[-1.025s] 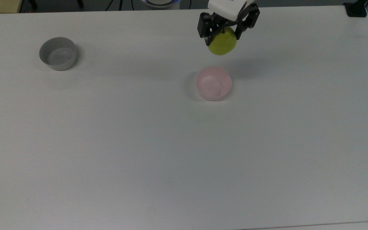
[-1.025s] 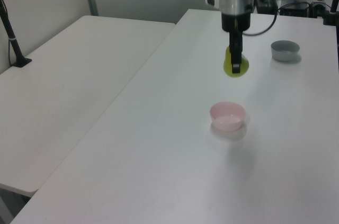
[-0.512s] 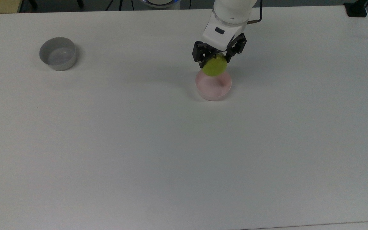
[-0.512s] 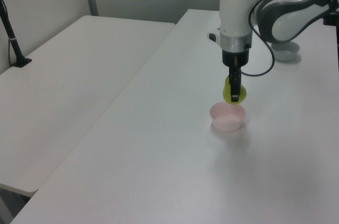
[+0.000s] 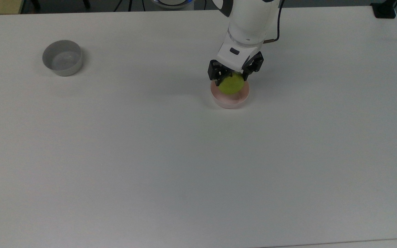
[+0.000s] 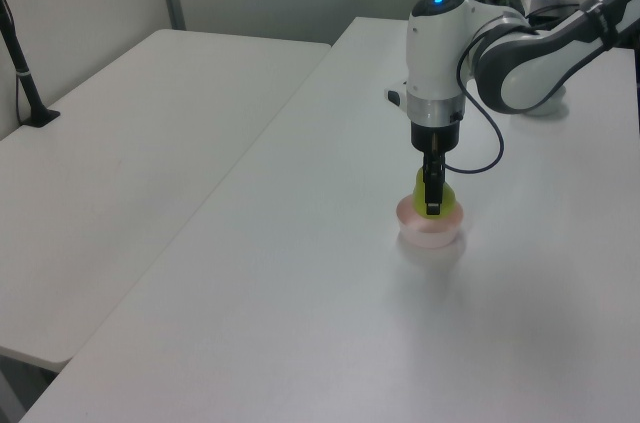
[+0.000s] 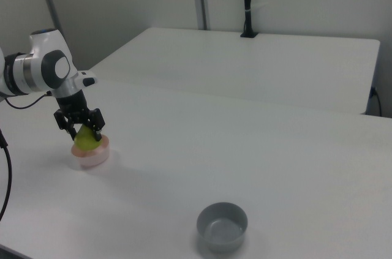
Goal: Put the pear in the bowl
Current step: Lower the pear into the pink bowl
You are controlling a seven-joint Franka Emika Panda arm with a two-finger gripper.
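In the top view, the grey bowl point(image 5: 62, 58) is sitting far off to the left of the fingers, well apart from them on the white bench point(image 5: 150, 155). Moving right, the fingers point(image 5: 232, 76) are pinching the pear point(image 5: 231, 84) between them, one black pad on each side of its upper part, and the pear is hanging just below them, right over the pink bowl point(image 5: 230, 99), whose rim is showing around and below it. The white arm point(image 5: 250, 20) is rising above the fingers toward the top edge.

In the left view, the fingers point(image 6: 433, 199) are pointing straight down, gripping the pear point(image 6: 445, 200) over the pink bowl point(image 6: 431, 231).

In the right view, the fingers point(image 7: 80, 128) are clamping the pear point(image 7: 86, 139) directly above the pink bowl point(image 7: 90, 156), and the grey bowl point(image 7: 222, 227) is lying well to the right of them.
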